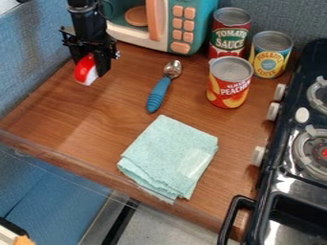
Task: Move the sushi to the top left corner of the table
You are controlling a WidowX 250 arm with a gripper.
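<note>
Jaws are seen set on either side of the red-and-white toy sushi piece (85, 71), which appears to be pinched between them. The piece is carried low in the black gripper (91, 64), at the upper left of the wooden tabletop (70, 112), with its white side turned toward the near right. Whether the wood is touched by it cannot be told.

The placing step is judged to be in hand: the grasp looks made and the target corner is all but reached. Next, at most a small shift farther into the corner seems called for, then a gentle lowering, and release only once the piece is supported.

Edges call for care. The blue fabric panel (32, 55) is met by the table's left side close to the piece, so little leftward travel is allowed. On the other side, the toy microwave (198, 38) is stood near the gripper, and its corner could be brushed if a swing to the right were made. More room is offered toward the near side, as the blue-handled spoon (163, 87) and the folded teal cloth (167, 150) are set well apart from the piece; a retreat straight up seems safest.
</note>
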